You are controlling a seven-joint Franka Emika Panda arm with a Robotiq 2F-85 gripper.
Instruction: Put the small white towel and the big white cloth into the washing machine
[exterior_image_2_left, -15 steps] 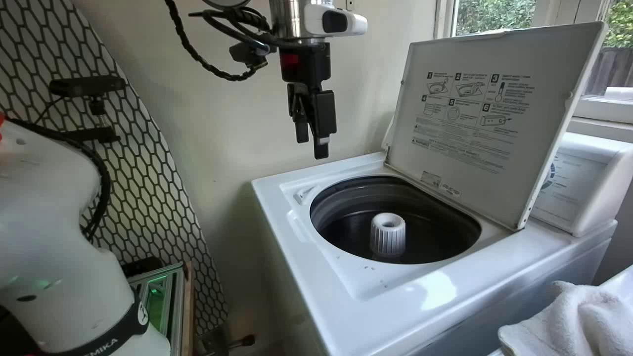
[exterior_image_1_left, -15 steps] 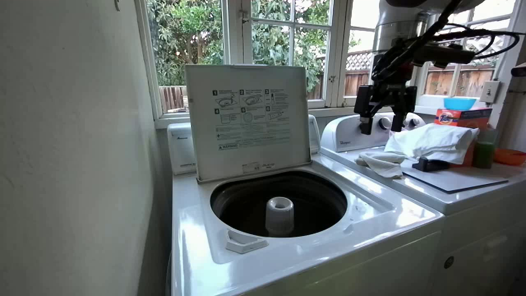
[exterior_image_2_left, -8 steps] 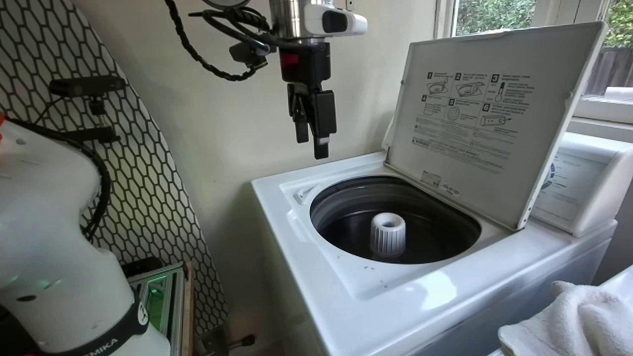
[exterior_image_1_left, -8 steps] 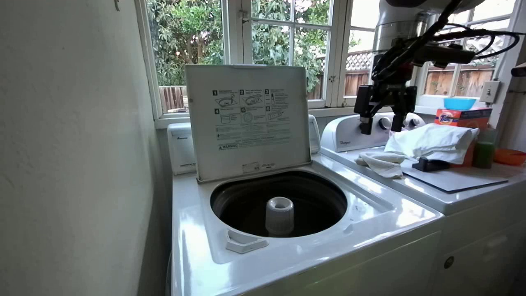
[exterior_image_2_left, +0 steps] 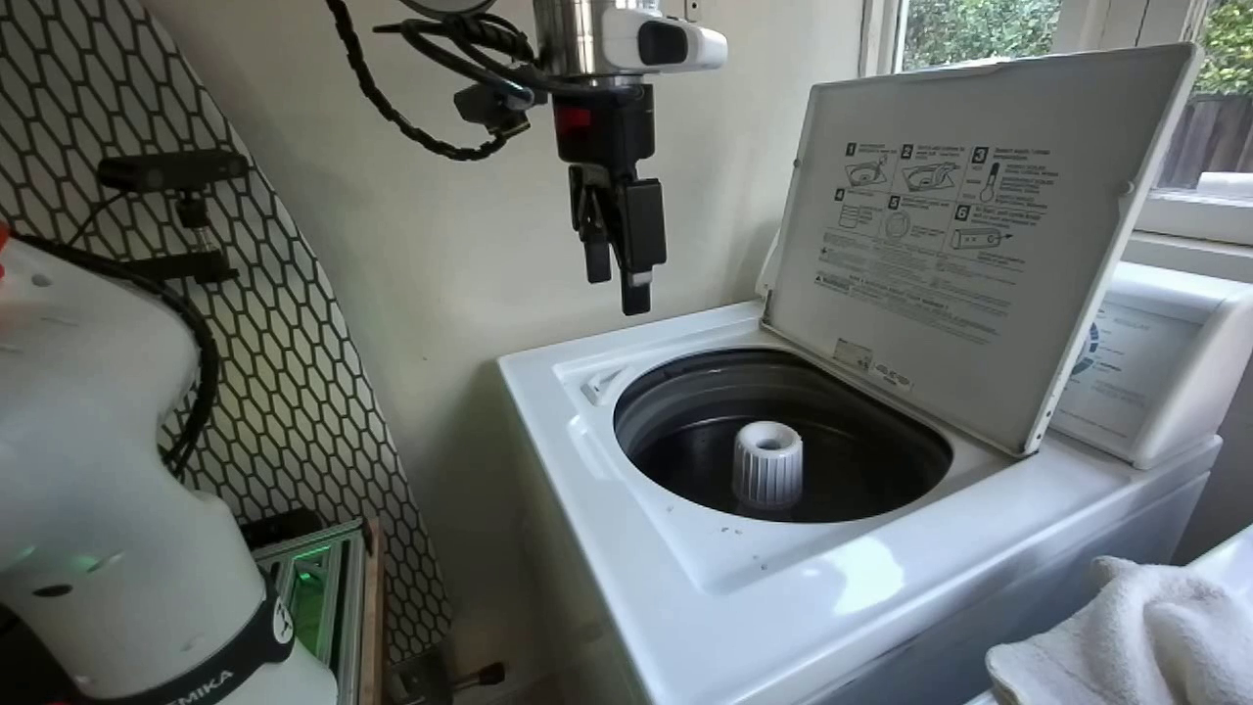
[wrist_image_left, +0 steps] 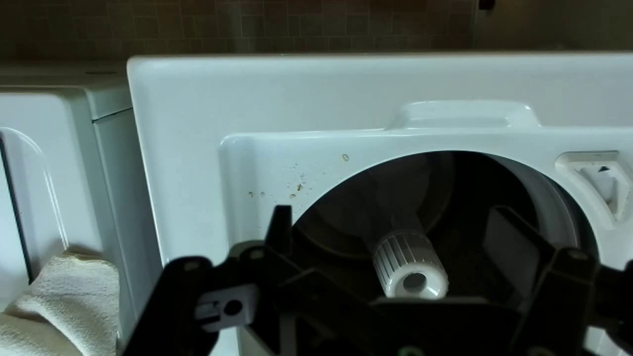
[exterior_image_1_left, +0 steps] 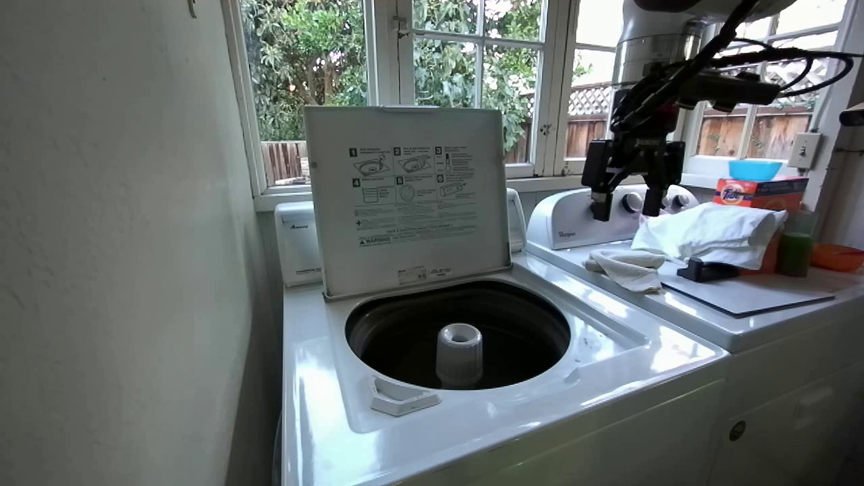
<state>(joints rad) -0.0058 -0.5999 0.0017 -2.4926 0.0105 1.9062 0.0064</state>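
Observation:
The small white towel [exterior_image_1_left: 628, 268] lies crumpled on the left edge of the neighbouring machine's top. It also shows at the lower right in an exterior view [exterior_image_2_left: 1136, 636] and at the lower left in the wrist view [wrist_image_left: 74, 301]. The big white cloth [exterior_image_1_left: 709, 233] lies bunched behind it against an orange box; it is out of view elsewhere. The washing machine [exterior_image_1_left: 499, 432] stands with its lid up and its drum open; only the white agitator [exterior_image_2_left: 768, 465] shows inside. My gripper [exterior_image_1_left: 626, 209] is open and empty, pointing down above the washer; the drum shows between its fingers [wrist_image_left: 393, 217].
The raised lid [exterior_image_1_left: 412, 202] stands at the washer's back. The neighbouring machine [exterior_image_1_left: 702, 324] holds a black clip-like object [exterior_image_1_left: 707, 270], a flat board [exterior_image_1_left: 756, 293], a Tide box [exterior_image_1_left: 763, 192] with a blue bowl [exterior_image_1_left: 754, 169], a green cup [exterior_image_1_left: 794, 253] and an orange bowl [exterior_image_1_left: 837, 257].

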